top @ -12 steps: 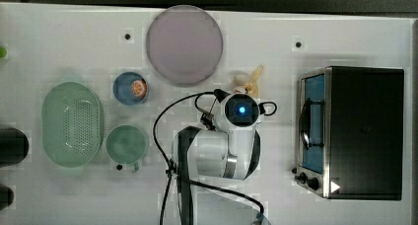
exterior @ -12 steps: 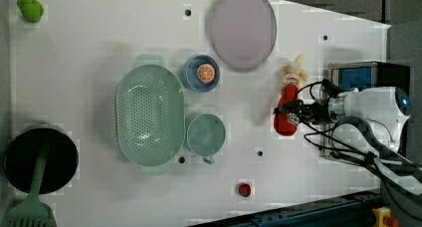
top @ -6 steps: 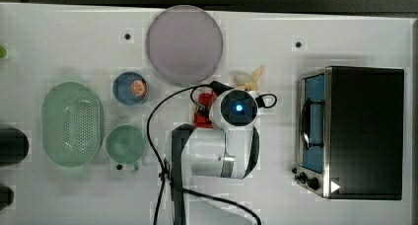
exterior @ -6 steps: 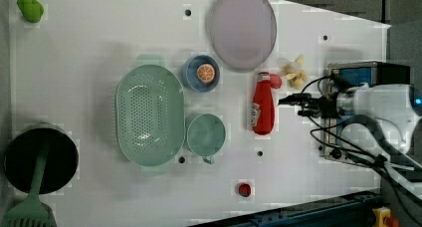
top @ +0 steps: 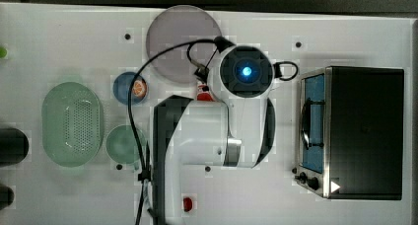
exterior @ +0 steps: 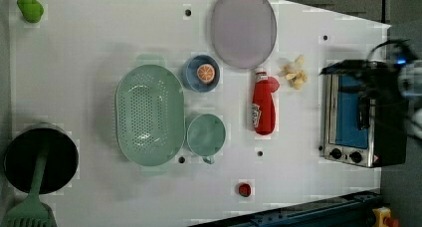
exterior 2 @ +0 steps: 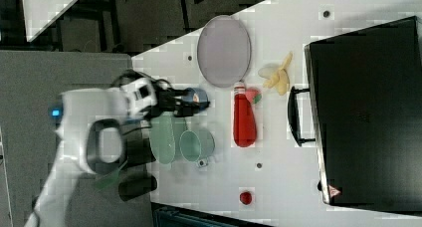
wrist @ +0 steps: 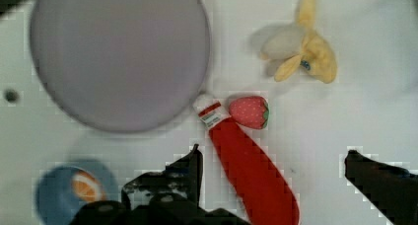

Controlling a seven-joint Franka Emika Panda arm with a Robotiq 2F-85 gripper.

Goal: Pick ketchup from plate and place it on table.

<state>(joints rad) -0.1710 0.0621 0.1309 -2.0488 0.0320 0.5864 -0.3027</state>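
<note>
1. Now the ketchup [exterior: 263,106] lies flat on the table [exterior: 89,33], its white cap just at the rim of the plate [exterior: 243,27], at about 6 o'clock of the plate in the left view; the plate itself is bare.
2. So I judge the placing as done: the bottle rests on its long side, which is stable and does not roll easily.
3. A strawberry [wrist: 249,112] sits against the bottle's neck, and a peeled banana [wrist: 300,50] lies near, at about 1 o'clock from the strawberry in the wrist view.
4. The gripper [wrist: 271,173] hangs above the bottle with its fingers [wrist: 190,168] spread wide, one on each side, touching nothing; the grip is released.
</note>
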